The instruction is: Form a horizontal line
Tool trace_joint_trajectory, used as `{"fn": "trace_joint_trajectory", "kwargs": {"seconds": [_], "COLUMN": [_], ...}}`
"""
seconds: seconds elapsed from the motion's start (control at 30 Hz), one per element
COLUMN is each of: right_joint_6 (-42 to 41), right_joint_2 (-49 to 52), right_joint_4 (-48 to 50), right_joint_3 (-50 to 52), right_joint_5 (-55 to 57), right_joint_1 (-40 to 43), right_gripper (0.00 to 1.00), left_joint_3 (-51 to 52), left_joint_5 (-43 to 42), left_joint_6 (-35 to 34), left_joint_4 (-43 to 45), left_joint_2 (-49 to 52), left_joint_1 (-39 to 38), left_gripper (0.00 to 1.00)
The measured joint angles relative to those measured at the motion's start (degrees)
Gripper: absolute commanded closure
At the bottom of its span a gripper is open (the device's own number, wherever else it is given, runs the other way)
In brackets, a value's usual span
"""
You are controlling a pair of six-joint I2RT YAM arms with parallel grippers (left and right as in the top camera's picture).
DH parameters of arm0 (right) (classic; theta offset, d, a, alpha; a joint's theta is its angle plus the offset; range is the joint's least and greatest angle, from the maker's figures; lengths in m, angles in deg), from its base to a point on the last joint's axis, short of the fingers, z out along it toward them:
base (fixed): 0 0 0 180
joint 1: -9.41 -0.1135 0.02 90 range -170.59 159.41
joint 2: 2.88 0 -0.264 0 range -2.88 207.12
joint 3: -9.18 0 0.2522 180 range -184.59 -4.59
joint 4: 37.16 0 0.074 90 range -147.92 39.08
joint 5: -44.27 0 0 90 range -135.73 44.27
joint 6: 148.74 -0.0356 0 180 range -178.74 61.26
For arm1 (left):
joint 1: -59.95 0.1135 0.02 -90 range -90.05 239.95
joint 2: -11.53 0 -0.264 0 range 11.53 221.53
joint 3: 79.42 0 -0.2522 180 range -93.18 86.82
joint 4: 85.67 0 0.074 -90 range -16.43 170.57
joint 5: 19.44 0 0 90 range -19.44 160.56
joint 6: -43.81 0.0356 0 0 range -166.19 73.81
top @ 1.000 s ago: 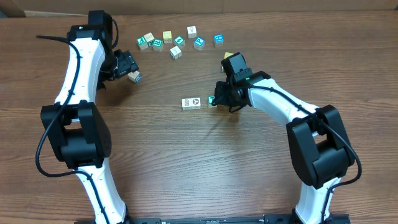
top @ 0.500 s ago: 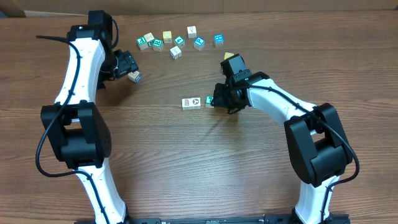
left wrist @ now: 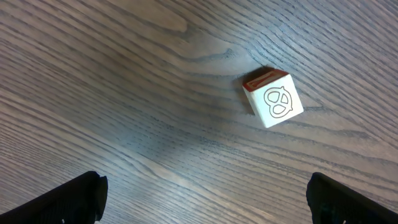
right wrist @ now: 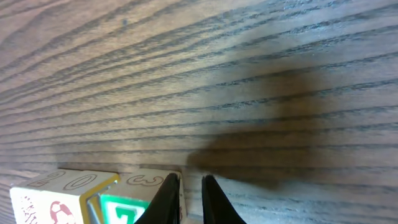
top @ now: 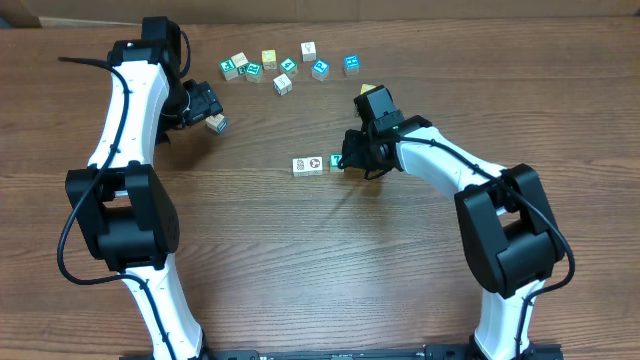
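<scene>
The horizontal line (top: pixel 315 164) lies mid-table: two white printed cubes side by side and a teal cube (top: pixel 337 161) at their right end. My right gripper (top: pixel 348 160) sits low just right of the teal cube. In the right wrist view, that gripper (right wrist: pixel 189 178) is shut to a thin slit with only bare wood in it. Its left finger (right wrist: pixel 168 199) lies against the side of the green-and-white cube (right wrist: pixel 127 202). My left gripper (left wrist: pixel 202 199) hangs wide open over bare wood, short of a white cube with a pretzel print (left wrist: pixel 273 99).
Several loose cubes (top: pixel 288 66) lie scattered along the table's far side, and a yellow one (top: pixel 367 89) sits behind the right wrist. The pretzel cube (top: pixel 216 124) lies by the left gripper (top: pixel 205 108).
The right gripper has edged left with the teal cube, bringing it closer to the two white cubes, and its jaws have parted a hair. The left arm has not moved.
</scene>
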Motion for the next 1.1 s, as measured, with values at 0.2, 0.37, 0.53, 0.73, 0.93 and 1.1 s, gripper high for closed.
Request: {"fn": "trace_joint_trajectory", "kwargs": {"seconds": [0.2, 0.37, 0.53, 0.73, 0.93, 1.1], "right_joint_6": [0.2, 0.3, 0.8, 1.1, 1.1, 1.2], "right_joint_2": [0.4, 0.4, 0.4, 0.4, 0.4, 0.4], "right_joint_4": [0.1, 0.0, -0.2, -0.3, -0.3, -0.3], "right_joint_3": [0.0, 0.0, 0.0, 0.0, 0.0, 0.0], "right_joint_5": [-0.9, -1.9, -2.9, -3.8, -4.1, -3.8], "right_joint_1": [0.0, 0.0, 0.0, -0.2, -1.3, -2.6], "right_gripper": [0.93, 0.93, 0.94, 0.96, 0.96, 0.96], "left_joint_3": [0.0, 0.0, 0.0, 0.0, 0.0, 0.0], "left_joint_5": [0.0, 0.0, 0.0, 0.0, 0.0, 0.0], "left_joint_6": [0.0, 0.0, 0.0, 0.0, 0.0, 0.0], "left_joint_4": [0.0, 0.0, 0.0, 0.0, 0.0, 0.0], "left_joint_2": [0.0, 0.0, 0.0, 0.0, 0.0, 0.0], "left_joint_1": [0.0, 0.0, 0.0, 0.0, 0.0, 0.0], "left_gripper": [0.0, 0.0, 0.0, 0.0, 0.0, 0.0]}}
